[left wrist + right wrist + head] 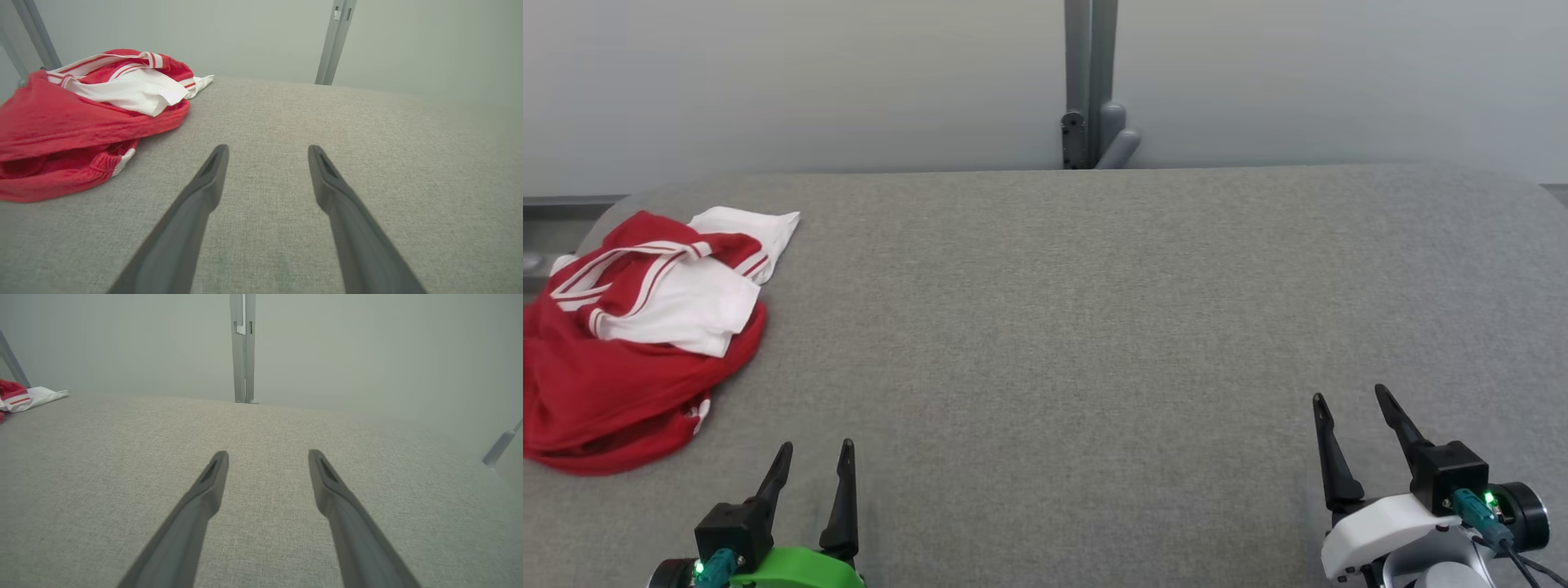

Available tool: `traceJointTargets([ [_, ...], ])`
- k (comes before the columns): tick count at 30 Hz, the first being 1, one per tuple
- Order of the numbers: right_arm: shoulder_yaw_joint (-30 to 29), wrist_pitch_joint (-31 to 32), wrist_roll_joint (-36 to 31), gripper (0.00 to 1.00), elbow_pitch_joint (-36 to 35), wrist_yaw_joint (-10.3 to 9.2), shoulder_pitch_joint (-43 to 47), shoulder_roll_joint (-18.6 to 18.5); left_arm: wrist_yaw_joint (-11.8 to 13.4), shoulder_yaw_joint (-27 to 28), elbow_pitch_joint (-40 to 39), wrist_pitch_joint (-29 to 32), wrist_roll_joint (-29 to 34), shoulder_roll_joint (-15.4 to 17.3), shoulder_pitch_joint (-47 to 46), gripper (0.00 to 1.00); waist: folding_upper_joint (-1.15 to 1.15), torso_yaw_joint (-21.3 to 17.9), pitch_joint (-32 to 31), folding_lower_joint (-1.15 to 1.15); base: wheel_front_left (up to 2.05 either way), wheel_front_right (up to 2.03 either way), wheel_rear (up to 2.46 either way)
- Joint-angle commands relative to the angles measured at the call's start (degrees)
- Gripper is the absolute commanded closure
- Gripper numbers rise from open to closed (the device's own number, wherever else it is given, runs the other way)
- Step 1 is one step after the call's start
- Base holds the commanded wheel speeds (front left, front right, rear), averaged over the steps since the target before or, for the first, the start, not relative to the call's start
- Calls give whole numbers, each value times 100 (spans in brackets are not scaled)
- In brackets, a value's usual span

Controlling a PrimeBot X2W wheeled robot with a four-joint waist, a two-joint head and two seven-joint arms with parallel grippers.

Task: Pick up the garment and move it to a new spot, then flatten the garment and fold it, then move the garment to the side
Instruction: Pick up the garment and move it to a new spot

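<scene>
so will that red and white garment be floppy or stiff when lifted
Probably floppy: the garment lies crumpled in soft folds, so it should drape from any pinch point. It looks thin, so likely light. Its layers overlap, so one pinch may catch only part.

The garment (629,384) lay crumpled in a loose heap at the far left of the grey fabric surface (1094,327) before me. It was red, with white panels and red-and-white striped trim bunched on top, one white corner pointing away from me.
</scene>
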Motion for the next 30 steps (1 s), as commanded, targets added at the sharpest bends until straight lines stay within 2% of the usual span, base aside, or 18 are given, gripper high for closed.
traceJointTargets([
  [1, 5, -18, 44, 0, -7, 0, 77, -13, -16, 7, 7, -19, -2, 59, -11, 0, 19, 355, -47, 0, 0, 0, 0],
  [9, 268, -18, 132, 0, 88, 0, 52, -14, -14, 266, 6, -18, 9, 113, 196, 0, 19, 1292, -170, 0, 0, 0, 0],
  [14, 579, -18, 215, 0, 172, 0, -60, -16, -13, 578, -63, -18, -19, 113, 346, 0, 19, 1611, -211, 0, 0, 0, 0],
  [22, 809, -18, 250, 0, 231, -1, -97, -18, -14, 866, -157, -18, -13, 74, 387, 0, 19, 1746, -198, 0, 0, 0, 0],
  [30, 863, -18, 98, 0, 164, 0, -189, -18, -15, 1047, -206, -19, -148, 80, -96, 0, 19, 1530, 110, 0, 0, 0, 0],
])
